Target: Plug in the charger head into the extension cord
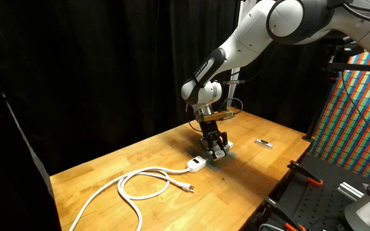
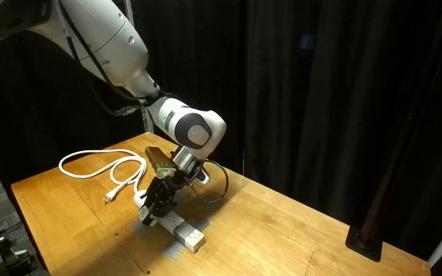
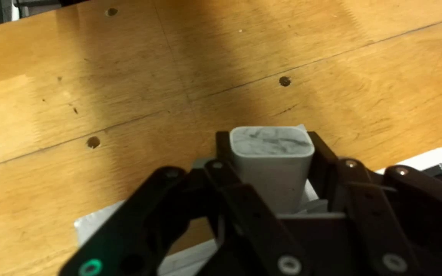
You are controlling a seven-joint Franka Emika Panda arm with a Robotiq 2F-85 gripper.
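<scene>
A: Where is the charger [image 3: 272,176]?

B: In the hand [image 3: 270,142]. Two fingers [image 3: 322,163] pinch it, one on each side, and its gray, streaky end shows at their tips.

A: And the bar [image 2: 169,222]?

B: Right by the hand. The hand sits over the bar, between its two ends, closer to the end with the screen [image 1: 196,161].

A: How does the bar lie?

B: It goes from the screen end, past the hand, to the far end, with sockets [image 2: 173,217] showing there. One finger is on the screen side of the charger, the other on the far-end side.

A: Which way does the charger point?

B: Its streaky end looks away from the bar. So I think its pins face the bar, and it lies across the bar, not along it.

A: Are the pins in?

B: I can't tell; they're hidden. I guess it needs a straight push at the bar, with no lean to the ends.
</scene>
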